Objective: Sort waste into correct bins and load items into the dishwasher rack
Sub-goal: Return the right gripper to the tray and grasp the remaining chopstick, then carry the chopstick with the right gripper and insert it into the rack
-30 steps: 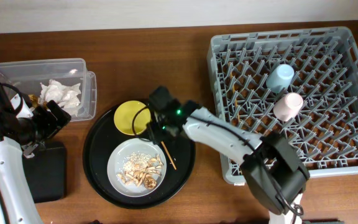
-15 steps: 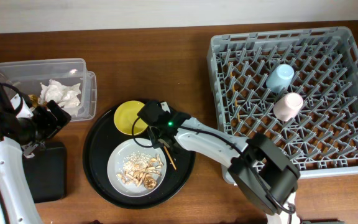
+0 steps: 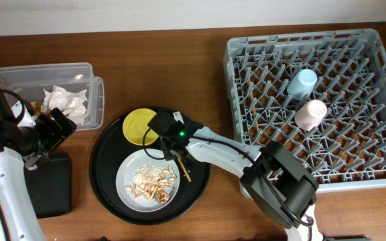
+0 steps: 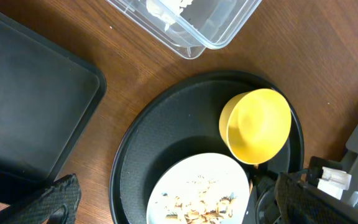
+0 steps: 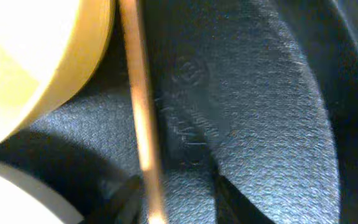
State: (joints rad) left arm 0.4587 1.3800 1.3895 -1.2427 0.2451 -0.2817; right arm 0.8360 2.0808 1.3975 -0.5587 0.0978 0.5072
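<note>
My right gripper [image 3: 168,148] is low over the large round black tray [image 3: 106,181], next to the yellow bowl [image 3: 141,126]. In the right wrist view its open fingers [image 5: 176,199] straddle a wooden chopstick [image 5: 138,93], which lies close to the left finger beside the bowl [image 5: 30,68]. The chopstick's free end [image 3: 181,169] lies by the grey-white plate [image 3: 129,175], which holds beige food crumbs [image 3: 154,183]. My left gripper [image 3: 52,130] is open and empty by the clear box [image 3: 19,75], which holds white tissues [image 3: 64,100]. Its wide fingers [image 4: 179,199] frame the plate.
The grey dishwasher rack [image 3: 374,167] at right holds a light-blue cup [image 3: 302,82] and a pink cup [image 3: 311,114]. The shallow black tray [image 3: 49,184] lies at the front left under my left arm; it also shows in the left wrist view [image 4: 23,112].
My right gripper has moved down onto the chopstick beside the yellow bowl. The left arm has not moved.
</note>
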